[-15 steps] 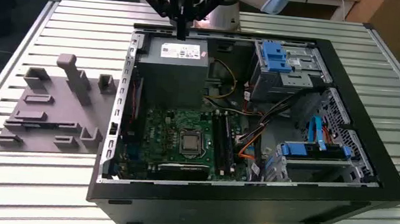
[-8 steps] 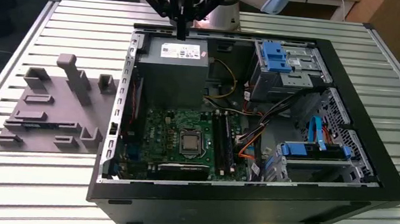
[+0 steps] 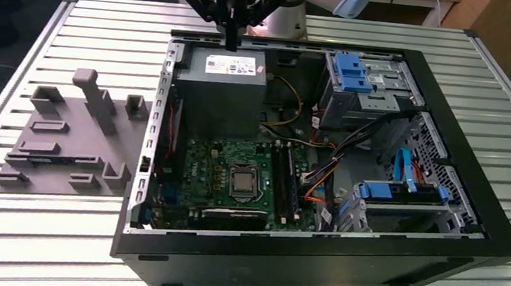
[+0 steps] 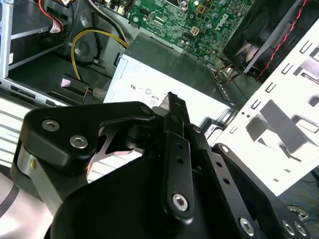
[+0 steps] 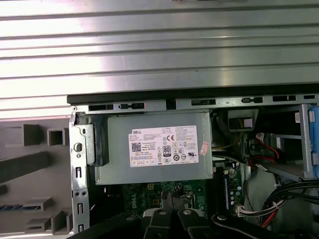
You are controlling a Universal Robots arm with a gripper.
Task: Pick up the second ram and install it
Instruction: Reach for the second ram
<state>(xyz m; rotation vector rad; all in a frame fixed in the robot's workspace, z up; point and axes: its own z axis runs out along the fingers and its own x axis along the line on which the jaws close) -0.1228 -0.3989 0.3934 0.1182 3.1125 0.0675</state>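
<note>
Gripper (image 3: 231, 42) above power supply (image 3: 228, 68), fingers closed, empty. Second ram (image 5: 20, 207) in grey fixture (image 3: 62, 133); the grasp wants squared fingers.

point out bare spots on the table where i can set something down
Bare slats of the table lie between the grey fixture and the near edge, at the exterior view's left, and beyond the fixture toward the far edge. Inside the computer case it is crowded: power supply, motherboard, cables.

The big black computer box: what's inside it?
A grey metal power supply box, a green circuit board with long black slots, blue plastic drive brackets and orange and black cables. Whatever lies beneath the power supply box is covered.
</note>
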